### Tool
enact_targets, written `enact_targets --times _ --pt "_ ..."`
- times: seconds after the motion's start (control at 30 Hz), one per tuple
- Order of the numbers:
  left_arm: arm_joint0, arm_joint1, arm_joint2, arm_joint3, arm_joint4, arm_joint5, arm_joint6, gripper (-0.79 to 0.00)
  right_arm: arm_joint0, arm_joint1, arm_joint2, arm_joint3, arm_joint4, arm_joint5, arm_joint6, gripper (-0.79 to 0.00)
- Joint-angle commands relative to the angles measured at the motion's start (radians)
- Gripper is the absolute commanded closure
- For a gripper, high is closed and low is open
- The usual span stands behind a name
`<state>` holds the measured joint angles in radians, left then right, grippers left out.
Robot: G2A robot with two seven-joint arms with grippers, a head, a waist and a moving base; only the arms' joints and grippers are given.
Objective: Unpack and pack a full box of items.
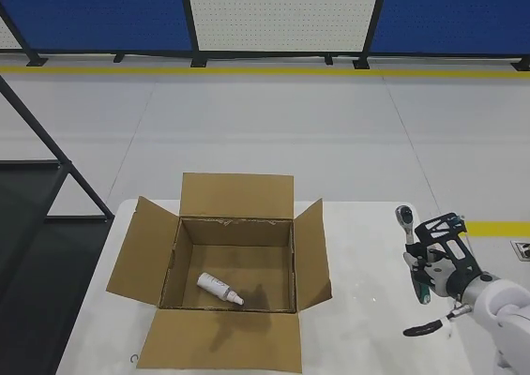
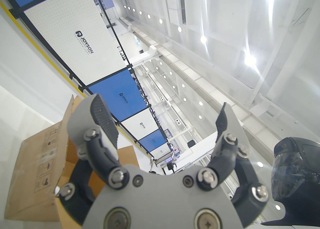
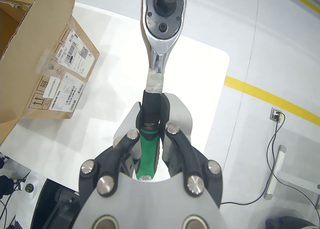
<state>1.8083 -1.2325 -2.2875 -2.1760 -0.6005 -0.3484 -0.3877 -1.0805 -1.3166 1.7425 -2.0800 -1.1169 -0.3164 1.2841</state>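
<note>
One ratchet wrench (image 3: 153, 81) is being clamped by its handle in the right gripper (image 3: 151, 112), long axis pointing straight ahead of it; the open box (image 1: 236, 199) is lying near, to this gripper's left.

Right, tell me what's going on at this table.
The right gripper has its jaws shut on the handle of a ratchet wrench, holding it over the table beside the open cardboard box. One small white bottle lies on the box floor. The left gripper is beside the box, jaws open and empty.
</note>
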Motion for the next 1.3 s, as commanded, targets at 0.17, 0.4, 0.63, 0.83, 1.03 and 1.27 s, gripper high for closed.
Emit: enact_targets --times 0.17,0.4,0.63,0.83,1.03,1.27 --pt "0.0 0.0 0.0 0.0 0.0 0.0 0.0 -0.785 0.0 0.0 0.0 0.0 0.0 0.0 0.0 0.0" --pt "0.0 0.0 0.0 0.0 0.0 0.0 0.0 -0.785 -0.033 0.005 -0.006 0.007 -0.037 0.022 -0.025 0.0" --pt "0.0 0.0 0.0 0.0 0.0 0.0 0.0 -0.785 -0.022 0.015 -0.039 0.119 -0.115 0.054 -0.002 0.0" --pt "0.0 0.0 0.0 0.0 0.0 0.0 0.0 -0.785 -0.022 0.015 -0.039 0.119 -0.115 0.054 -0.002 0.0" --pt "0.0 0.0 0.0 0.0 0.0 0.0 0.0 -0.785 -0.022 0.015 -0.039 0.119 -0.115 0.054 -0.002 0.0" --pt "0.0 0.0 0.0 0.0 0.0 0.0 0.0 -0.785 -0.019 0.02 -0.09 0.168 -0.174 0.081 -0.049 0.0"
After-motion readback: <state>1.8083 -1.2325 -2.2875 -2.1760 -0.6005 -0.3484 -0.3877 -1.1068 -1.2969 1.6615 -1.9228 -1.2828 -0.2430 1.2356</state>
